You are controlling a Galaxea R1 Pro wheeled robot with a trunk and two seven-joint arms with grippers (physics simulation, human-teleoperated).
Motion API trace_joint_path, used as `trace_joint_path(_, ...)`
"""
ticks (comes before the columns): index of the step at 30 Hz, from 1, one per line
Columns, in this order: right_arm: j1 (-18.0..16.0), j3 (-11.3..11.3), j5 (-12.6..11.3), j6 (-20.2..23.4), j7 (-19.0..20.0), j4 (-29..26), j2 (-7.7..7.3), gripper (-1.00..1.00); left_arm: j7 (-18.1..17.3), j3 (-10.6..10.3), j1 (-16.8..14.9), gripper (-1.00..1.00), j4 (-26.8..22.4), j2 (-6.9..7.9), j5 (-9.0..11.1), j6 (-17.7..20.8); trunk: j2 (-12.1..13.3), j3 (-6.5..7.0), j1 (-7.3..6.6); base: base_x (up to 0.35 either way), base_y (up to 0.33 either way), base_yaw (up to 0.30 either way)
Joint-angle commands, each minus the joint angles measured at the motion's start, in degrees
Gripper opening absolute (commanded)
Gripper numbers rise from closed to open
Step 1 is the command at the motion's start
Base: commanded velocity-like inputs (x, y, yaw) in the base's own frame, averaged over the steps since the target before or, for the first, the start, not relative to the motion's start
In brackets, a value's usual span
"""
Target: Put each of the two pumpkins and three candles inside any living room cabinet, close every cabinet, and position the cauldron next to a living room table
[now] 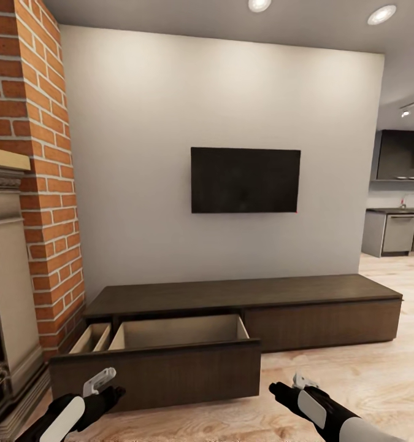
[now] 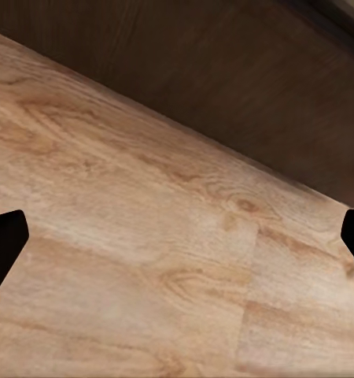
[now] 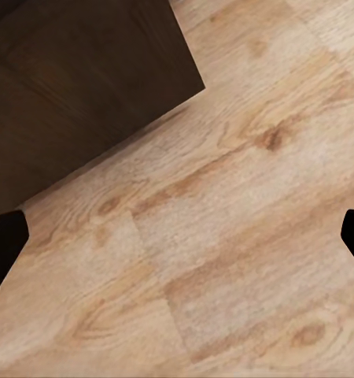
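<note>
At the far left of the head view a brick chimney (image 1: 44, 153) is seen above a pale fireplace surround (image 1: 7, 276). Beside it, the long dark-brown cabinet (image 1: 243, 294) is set against the white wall (image 1: 170, 92), below a black television (image 1: 245, 180). The cabinet's left drawer (image 1: 170, 362) is pulled out over the wooden floor (image 1: 366, 368), and the part of its pale interior that can be seen holds nothing. The left tool (image 1: 108, 393) is held low, just in front of the left end of that drawer front, apart from it; in the left wrist view its black fingertips (image 2: 4, 244) are spread to the picture's edges, with only floorboards and a dark wood panel between them, so it is wide open and nothing is gripped. The right tool (image 1: 280, 390) is held low, just beyond the drawer front's right corner, over bare floor; in the right wrist view its fingertips (image 3: 2, 244) are likewise spread wide, with nothing held, and a corner of dark wood is seen near them. At the far right a kitchen with a grey counter (image 1: 394, 212) is seen.
</note>
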Motion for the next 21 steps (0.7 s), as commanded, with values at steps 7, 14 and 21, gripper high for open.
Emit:
trace_joint_path(7,0.0,0.4,-0.4,0.1,-0.4,-0.1,-0.07,1.0,0.3,-0.2,-0.1,1.0,-0.1,0.18,0.6,0.0,0.0,-0.74,-0.01,0.0,0.0,0.0)
trace_joint_path(14,0.0,0.4,0.8,0.0,-0.5,-0.1,-0.06,1.0,0.3,-0.2,-0.1,1.0,-0.1,0.15,0.6,0.0,0.0,-1.41,-0.01,0.0,0.0,0.0)
trace_joint_path(21,0.0,0.3,3.7,-0.1,-0.5,-0.1,-0.08,1.0,0.3,0.2,-0.1,1.0,-0.1,0.15,1.1,0.1,0.0,-2.07,-0.01,0.0,0.0,0.0)
